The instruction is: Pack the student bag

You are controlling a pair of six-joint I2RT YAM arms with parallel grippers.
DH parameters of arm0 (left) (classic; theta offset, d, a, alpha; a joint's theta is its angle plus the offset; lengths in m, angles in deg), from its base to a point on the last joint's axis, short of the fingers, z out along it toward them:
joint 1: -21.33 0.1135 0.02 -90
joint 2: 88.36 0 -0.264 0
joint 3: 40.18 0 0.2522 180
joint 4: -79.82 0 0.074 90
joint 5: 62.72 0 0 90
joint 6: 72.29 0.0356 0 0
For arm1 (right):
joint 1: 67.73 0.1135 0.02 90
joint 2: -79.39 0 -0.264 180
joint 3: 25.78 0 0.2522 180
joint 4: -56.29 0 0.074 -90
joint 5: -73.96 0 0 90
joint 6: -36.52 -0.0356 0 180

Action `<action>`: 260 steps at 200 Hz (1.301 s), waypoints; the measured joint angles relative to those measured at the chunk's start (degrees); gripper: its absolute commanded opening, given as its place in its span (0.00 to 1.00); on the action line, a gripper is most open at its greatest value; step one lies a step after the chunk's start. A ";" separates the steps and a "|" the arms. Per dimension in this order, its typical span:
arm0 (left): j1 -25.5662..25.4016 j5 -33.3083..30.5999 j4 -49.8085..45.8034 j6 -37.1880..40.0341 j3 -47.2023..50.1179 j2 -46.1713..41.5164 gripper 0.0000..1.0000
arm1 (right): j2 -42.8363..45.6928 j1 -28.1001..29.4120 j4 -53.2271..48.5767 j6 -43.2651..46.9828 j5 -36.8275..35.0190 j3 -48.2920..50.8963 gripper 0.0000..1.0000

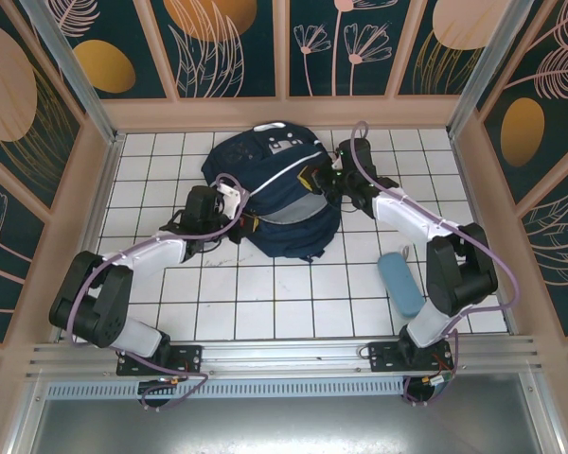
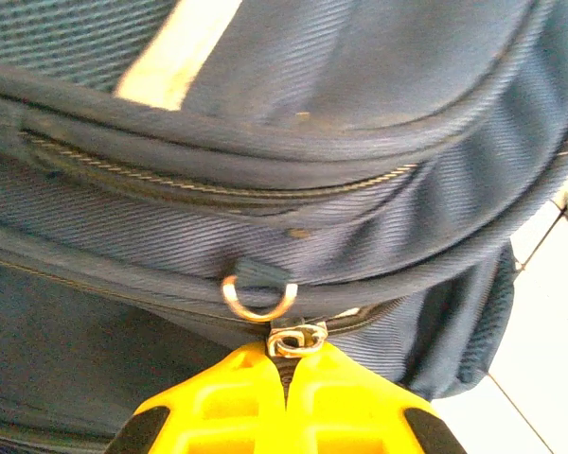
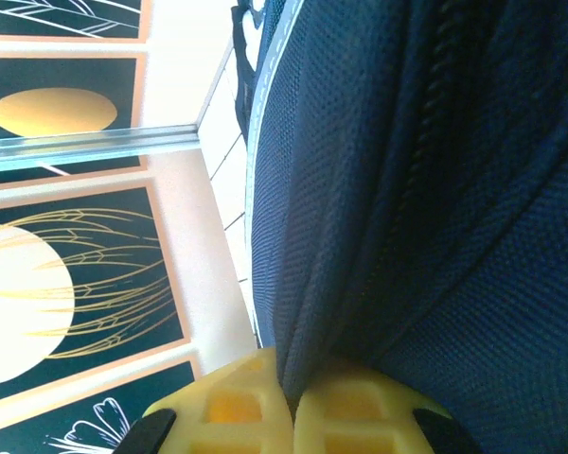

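The student bag [image 1: 275, 194], dark navy with a white stripe, lies on the tiled table at centre back. My left gripper [image 1: 235, 203] is at its left side. In the left wrist view the yellow fingers [image 2: 237, 397] are shut on the bag's metal zipper pull [image 2: 298, 340], just below a small metal ring [image 2: 257, 298]. My right gripper [image 1: 324, 180] presses into the bag's right side. Its fingertips [image 3: 237, 407] are shut on a fold of the bag's navy fabric [image 3: 435, 189].
A light blue pouch [image 1: 400, 284] lies on the tiles at the right, beside the right arm's base link. Patterned walls [image 1: 284, 47] enclose the table on three sides. White tiles [image 1: 265, 293] stretch in front of the bag.
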 measured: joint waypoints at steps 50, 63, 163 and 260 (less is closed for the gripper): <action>-5.64 4.70 2.45 -3.65 0.76 -2.99 0.00 | -2.91 0.92 0.85 0.44 -1.29 -0.94 0.00; -7.37 5.49 4.35 -5.57 0.72 -2.73 0.00 | -3.48 1.22 1.20 0.44 -1.49 -0.94 0.00; -5.09 -6.97 2.60 -18.84 -4.17 -1.18 0.65 | -1.70 -3.41 -1.49 12.63 -2.82 1.84 0.00; -2.51 -19.87 -0.22 -33.77 -3.91 -0.61 0.77 | 6.93 3.54 -11.54 29.29 -19.45 3.98 0.44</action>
